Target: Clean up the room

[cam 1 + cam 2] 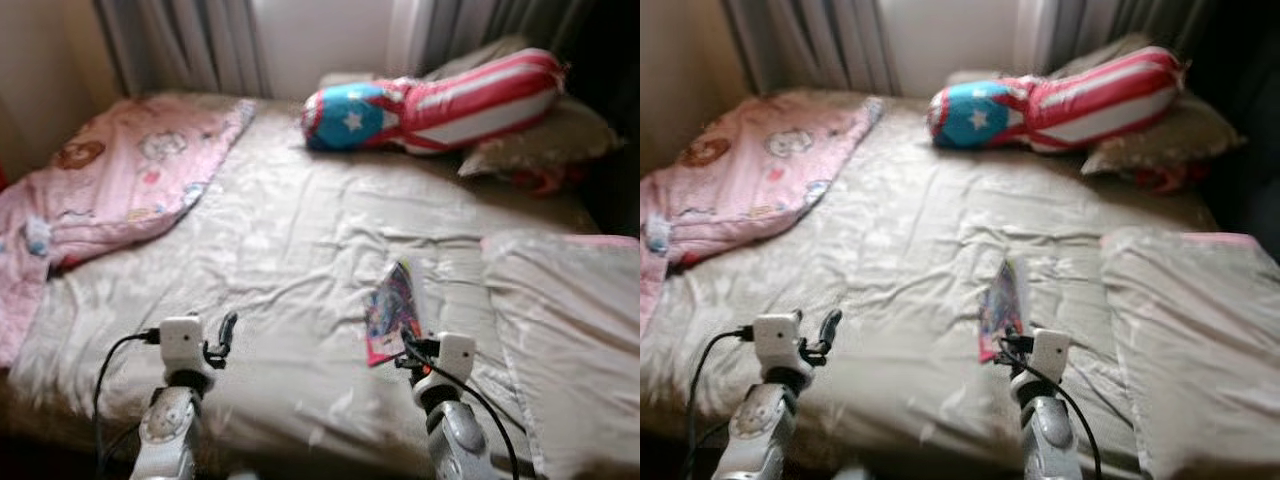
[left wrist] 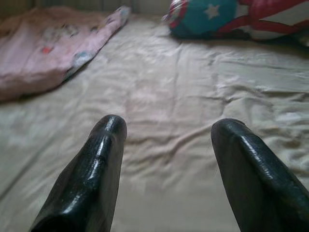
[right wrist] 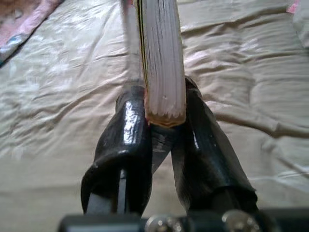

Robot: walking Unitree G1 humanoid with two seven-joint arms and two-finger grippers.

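Right gripper (image 3: 164, 121) is clamping a thick book (image 1: 393, 310) by its bottom edge, holding it upright over the bed (image 1: 300, 250). Looks light, stiff, probably slippery-covered. Left gripper (image 2: 169, 145) is hovering spread, empty.

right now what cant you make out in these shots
- Book cover: blurred in the left eye view; the right wrist view gives its page edge alone, clamped in the right pincer.
- Red thing by the grey pillow: half hidden under it, blurred.
- Pink blanket print: too blurred to read; its left part is cut off by the edge.
- Left pincer: open over bare sheet.
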